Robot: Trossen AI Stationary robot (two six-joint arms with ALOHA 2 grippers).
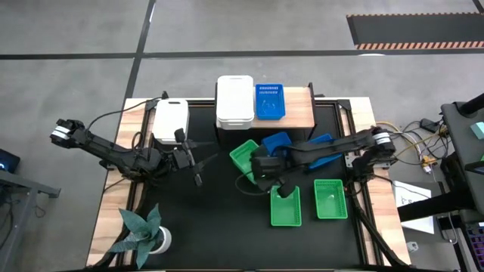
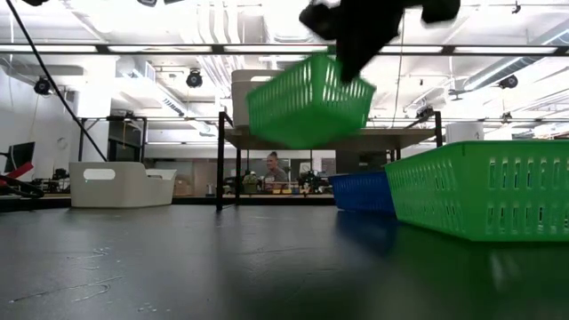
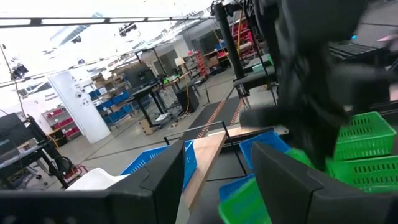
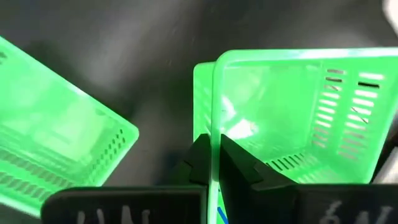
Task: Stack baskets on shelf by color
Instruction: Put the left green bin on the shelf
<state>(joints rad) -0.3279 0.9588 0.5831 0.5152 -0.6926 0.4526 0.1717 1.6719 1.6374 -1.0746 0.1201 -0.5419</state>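
Table [image 1: 204, 227] black (wood-edged) | concrete floor [image 1: 68, 75] | person [image 2: 273, 166] behind shelf [image 2: 356, 138]

A green basket [image 2: 309, 100] hangs tilted in the air at about twelve o'clock, pinched at its upper rim by the right gripper [image 2: 356, 55], which comes down dark from above. At three o'clock a second green basket [image 2: 484, 189] sits on the black table [image 2: 178, 267], with a blue basket [image 2: 360, 191] just beside it, farther back. At nine o'clock rests a white basket [image 2: 120, 184]. Behind the lifted basket stands the shelf [image 2: 329, 138] on thin black legs, with a white basket [image 2: 244, 87] on top.
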